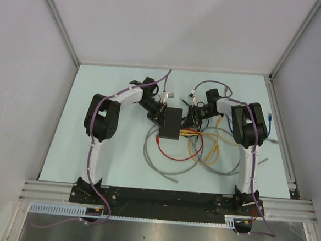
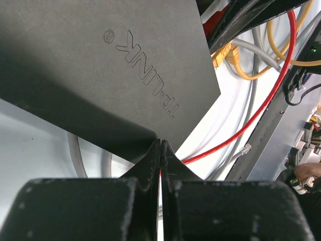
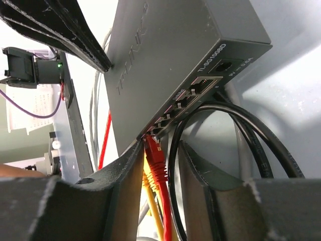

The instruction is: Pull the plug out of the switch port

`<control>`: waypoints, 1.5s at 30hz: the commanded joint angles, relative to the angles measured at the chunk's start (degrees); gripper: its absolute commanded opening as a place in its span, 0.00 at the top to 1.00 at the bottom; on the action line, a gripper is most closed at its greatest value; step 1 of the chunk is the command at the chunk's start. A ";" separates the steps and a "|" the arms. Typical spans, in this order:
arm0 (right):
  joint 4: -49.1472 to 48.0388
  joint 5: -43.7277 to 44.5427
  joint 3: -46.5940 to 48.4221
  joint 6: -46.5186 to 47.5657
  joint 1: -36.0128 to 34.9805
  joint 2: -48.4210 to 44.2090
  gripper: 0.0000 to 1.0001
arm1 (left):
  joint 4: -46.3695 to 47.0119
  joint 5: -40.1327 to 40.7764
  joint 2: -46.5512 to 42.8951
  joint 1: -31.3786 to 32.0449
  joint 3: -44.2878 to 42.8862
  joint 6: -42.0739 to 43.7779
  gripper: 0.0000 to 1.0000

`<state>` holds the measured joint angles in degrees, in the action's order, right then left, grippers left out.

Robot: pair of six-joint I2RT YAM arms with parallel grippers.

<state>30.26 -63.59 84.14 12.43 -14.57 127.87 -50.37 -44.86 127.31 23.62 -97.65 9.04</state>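
Observation:
The black switch (image 1: 170, 123) lies mid-table, its socket row (image 3: 185, 100) facing my right arm. A red plug (image 3: 154, 156) sits in a socket, its red cable (image 1: 172, 154) looping toward the near side. My right gripper (image 3: 160, 145) is closing around that plug, the left finger (image 3: 125, 170) against it. A thin black cable (image 3: 173, 165) runs between the plug and the right finger. A yellow plug (image 3: 147, 178) sits just in front of the red one. My left gripper (image 2: 160, 141) is shut and holds nothing. Its tips rest at the switch's (image 2: 100, 65) opposite edge.
Yellow cables (image 1: 205, 146) and grey cables (image 1: 157, 164) lie looped on the table in front of and right of the switch. A loose clear plug (image 2: 245, 149) rests by the red cable (image 2: 251, 120). Grey walls enclose the table on three sides.

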 commanded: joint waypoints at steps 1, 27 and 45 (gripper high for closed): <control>0.05 1.28 3.57 0.14 -1.25 1.76 0.66 | 1.33 4.87 1.63 0.55 -0.97 1.33 1.00; 9.46 5.06 6.39 5.24 -1.69 3.79 0.79 | 1.68 8.38 1.63 2.13 -1.05 1.60 1.00; 18.42 8.92 6.91 15.35 -0.37 0.97 0.79 | 3.17 9.09 2.95 2.40 -2.02 0.45 1.00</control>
<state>42.74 -60.80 90.54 23.09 -15.22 129.91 -50.70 -42.52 127.63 25.93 -98.96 7.88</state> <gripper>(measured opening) 0.238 0.005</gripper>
